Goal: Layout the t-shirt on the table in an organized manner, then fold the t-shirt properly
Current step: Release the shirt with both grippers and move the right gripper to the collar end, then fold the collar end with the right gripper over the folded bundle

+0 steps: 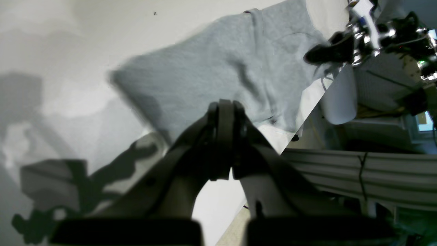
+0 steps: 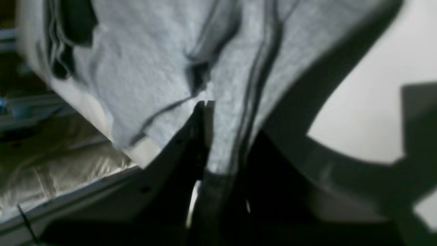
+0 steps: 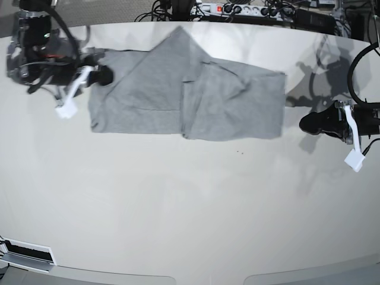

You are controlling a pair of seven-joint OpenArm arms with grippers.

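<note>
A heather-grey cotton t-shirt point(image 3: 187, 95) lay partly folded on the far half of a large glossy off-white table point(image 3: 178, 208), spread sideways with one flap doubled over its middle. Only the base view showed this whole outline. The right wrist view, blurred, showed the right gripper point(image 2: 208, 136) pinching a fold of grey cloth between its dark fingers at the shirt's edge near the table rim. The left gripper point(image 3: 312, 123) sat just beside the shirt's opposite edge, apart from it; in the left wrist view its fingers point(image 1: 223, 136) were pressed together, holding nothing.
</note>
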